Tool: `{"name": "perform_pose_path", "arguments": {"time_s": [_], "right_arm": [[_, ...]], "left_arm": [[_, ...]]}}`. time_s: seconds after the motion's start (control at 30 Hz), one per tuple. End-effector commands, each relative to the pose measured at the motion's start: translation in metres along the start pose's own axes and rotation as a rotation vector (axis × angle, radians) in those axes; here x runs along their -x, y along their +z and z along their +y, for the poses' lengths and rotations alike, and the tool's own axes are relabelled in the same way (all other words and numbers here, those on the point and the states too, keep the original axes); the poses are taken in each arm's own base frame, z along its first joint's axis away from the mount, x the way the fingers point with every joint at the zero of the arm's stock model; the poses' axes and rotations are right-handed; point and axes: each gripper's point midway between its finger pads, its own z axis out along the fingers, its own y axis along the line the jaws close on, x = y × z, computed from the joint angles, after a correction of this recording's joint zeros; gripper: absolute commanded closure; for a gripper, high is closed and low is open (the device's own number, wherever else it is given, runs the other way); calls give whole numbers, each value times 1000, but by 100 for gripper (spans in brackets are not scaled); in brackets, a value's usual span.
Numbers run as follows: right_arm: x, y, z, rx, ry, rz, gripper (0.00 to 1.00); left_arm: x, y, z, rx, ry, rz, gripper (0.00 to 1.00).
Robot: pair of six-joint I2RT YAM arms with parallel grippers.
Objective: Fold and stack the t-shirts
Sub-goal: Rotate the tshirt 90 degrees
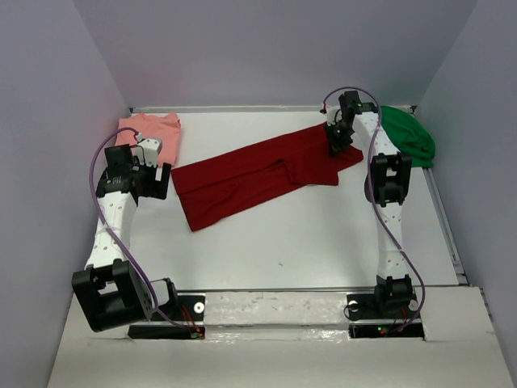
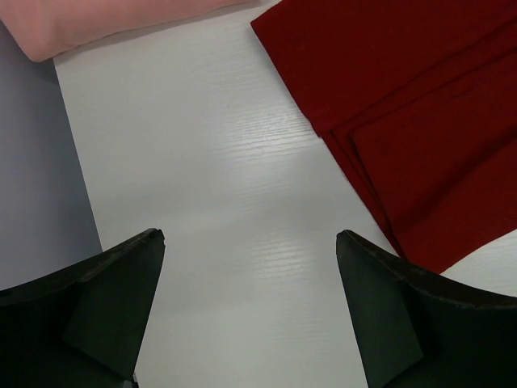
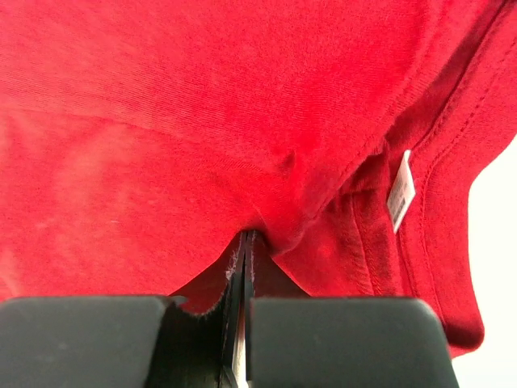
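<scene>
The right gripper is pressed together on a fold of the dark red shirt, pinching its far right end beside the white label. The left gripper is spread wide, holding nothing, over bare table just left of that shirt's near left end. The pink shirt lies in the far left corner, the green shirt in the far right corner beside the right arm.
</scene>
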Motion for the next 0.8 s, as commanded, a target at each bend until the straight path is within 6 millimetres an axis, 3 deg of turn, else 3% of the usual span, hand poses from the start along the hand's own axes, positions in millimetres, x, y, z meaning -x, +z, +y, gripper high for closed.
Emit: {"name": "perform_pose_path", "arguments": {"time_s": [0.0,0.23,0.33,0.4,0.43,0.47,0.53,0.57,0.6,0.7,0.73,0.77], "right_arm": [[53,-6,15,110,-67,-222,100],[113,-20,19,146,-107,-451,100],[126,-29,16,125,-106,-493,100],[135,-53,17,103,-138,-530,100],[129,-55,17,96,-139,-516,100],[136,-84,15,42,-161,-550,100],[132,-105,12,-10,-178,-555,100],[120,-103,12,-22,-169,-523,100],[122,-134,11,-74,-183,-553,100],[101,-154,10,-132,-170,-527,100],[101,-182,15,-160,-177,-562,94],[90,-183,13,-179,-166,-539,89]], "left_arm": [[10,-6,2,4,-18,-8,1],[6,-5,-8,-38,-51,-3,1],[11,-5,-12,-67,-46,-16,1],[21,-7,-14,-91,-39,-45,1],[25,-7,-16,-111,-34,-56,1],[35,-9,-22,-155,-19,-85,1],[42,-7,-26,-189,-5,-107,1],[46,-6,-28,-202,6,-117,1],[47,0,-30,-220,18,-112,1],[53,13,-44,-290,76,-100,1],[56,15,-51,-318,103,-111,1],[59,20,-53,-333,109,-123,1]]}}
